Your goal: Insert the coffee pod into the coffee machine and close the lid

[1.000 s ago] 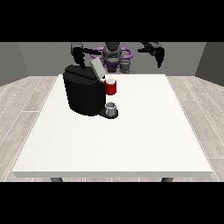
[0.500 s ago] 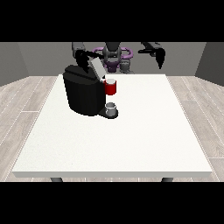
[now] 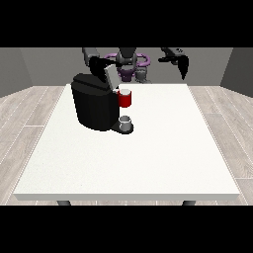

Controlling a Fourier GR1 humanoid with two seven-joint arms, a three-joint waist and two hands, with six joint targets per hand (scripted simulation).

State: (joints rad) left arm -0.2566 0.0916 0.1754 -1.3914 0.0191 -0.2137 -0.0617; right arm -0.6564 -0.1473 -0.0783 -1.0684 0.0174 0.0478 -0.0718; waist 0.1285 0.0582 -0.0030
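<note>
Robot hand (image 3: 99, 63) seemingly nearer lid (image 3: 109, 76).

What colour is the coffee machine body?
Black, seen in the front view: coffee machine.

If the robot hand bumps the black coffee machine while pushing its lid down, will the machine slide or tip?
The coffee machine looks broad and squat, so tipping seems unlikely. It stands on a smooth white table, so a sideways shove could probably slide it. The raised lid is the thin, hinged part; a push there should swing the lid before the body moves.
</note>
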